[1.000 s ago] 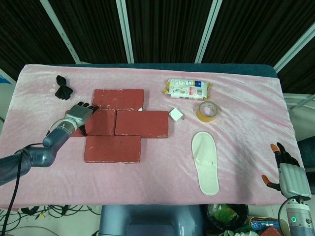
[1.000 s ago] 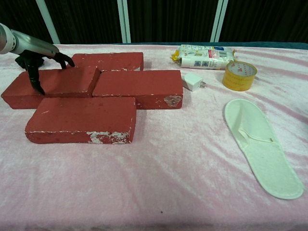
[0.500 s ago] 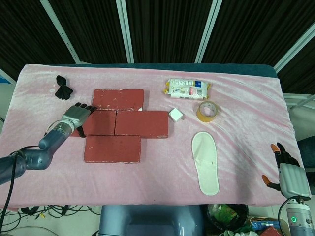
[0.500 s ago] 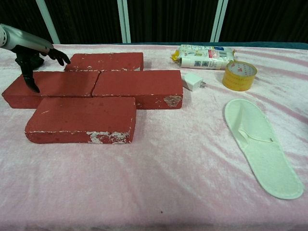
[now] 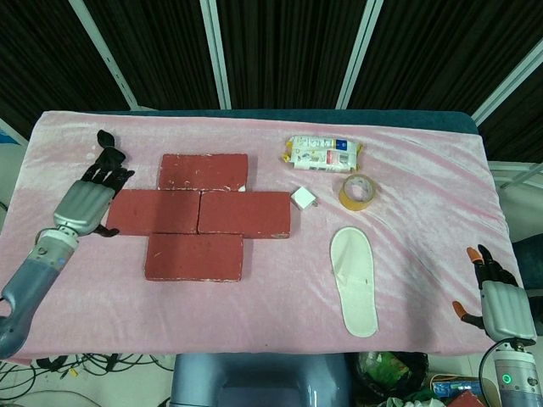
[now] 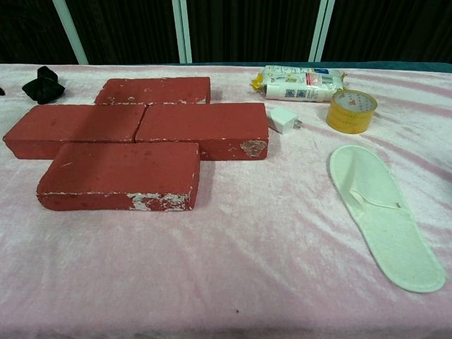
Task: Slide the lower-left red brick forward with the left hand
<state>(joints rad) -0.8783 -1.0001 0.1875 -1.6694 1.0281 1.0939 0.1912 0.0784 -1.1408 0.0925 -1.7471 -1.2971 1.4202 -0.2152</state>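
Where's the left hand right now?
In the head view, the left hand sits at the table's left side, just left of the middle-row left red brick, holding nothing.

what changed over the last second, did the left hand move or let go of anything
The left hand has pulled back off the middle-left red brick to the robot's left; it now sits beside the brick's left end with fingers spread, holding nothing, and is out of the chest view. That brick has dropped flat; the other three bricks, including the lower-left red brick, look unmoved, as do the slipper, tape roll and right hand.
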